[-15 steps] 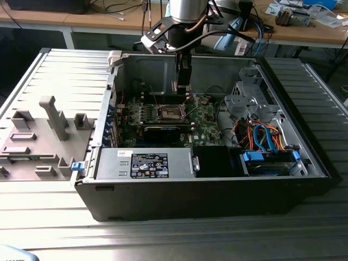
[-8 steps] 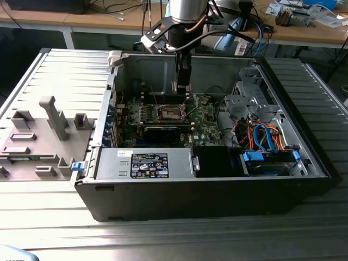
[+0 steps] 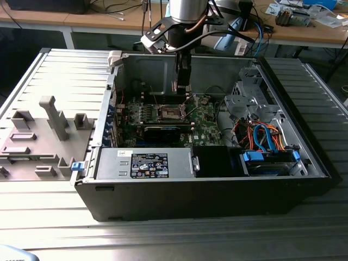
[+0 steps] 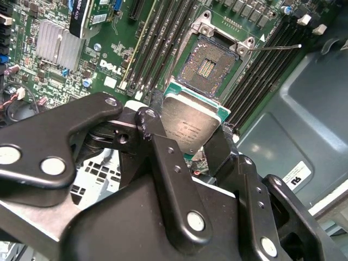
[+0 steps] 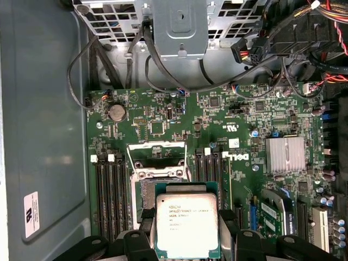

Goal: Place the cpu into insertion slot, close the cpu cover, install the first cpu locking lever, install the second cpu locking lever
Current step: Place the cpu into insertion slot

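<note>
The robot arm reaches straight down from overhead, wrist vertical, its black gripper pointing downward. In the second wrist view, its two fingers press against opposite edges of the cpu, holding the chip flat between their tips.

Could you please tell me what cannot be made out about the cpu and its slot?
- First wrist view: the held cpu covers part of the insertion slot.
- Both wrist views: the cpu's underside faces away.
- Exterior view: the cpu at the gripper and the slot's contacts are too small.
</note>
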`<state>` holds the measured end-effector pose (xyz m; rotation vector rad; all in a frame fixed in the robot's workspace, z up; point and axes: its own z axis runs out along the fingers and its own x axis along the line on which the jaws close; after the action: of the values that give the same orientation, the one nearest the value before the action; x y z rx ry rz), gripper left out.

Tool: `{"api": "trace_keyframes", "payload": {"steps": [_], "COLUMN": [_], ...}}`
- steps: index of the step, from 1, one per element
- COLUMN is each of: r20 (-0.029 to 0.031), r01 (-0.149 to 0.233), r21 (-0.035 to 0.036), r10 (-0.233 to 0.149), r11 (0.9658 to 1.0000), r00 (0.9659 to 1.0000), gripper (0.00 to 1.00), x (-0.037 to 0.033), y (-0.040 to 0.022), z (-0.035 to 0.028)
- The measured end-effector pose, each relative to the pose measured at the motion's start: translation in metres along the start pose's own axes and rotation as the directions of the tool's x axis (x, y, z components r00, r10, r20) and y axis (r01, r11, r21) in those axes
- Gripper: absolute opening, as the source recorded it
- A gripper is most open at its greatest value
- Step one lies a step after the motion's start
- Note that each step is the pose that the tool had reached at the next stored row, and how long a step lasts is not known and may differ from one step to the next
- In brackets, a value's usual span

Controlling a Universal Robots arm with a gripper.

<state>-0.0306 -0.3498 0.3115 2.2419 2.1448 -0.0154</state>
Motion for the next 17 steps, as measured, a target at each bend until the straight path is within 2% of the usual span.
{"api": "trace_keyframes", "payload": {"steps": [17], "r20": [0.0004], "r01": [-0.018], "r21": [0.0006], "r10": [0.018], "r11": [0.9998], "r00": [0.9998], "gripper": [0.55], "x": [0.0000], "y": [0.0000], "z": [0.0009]}}
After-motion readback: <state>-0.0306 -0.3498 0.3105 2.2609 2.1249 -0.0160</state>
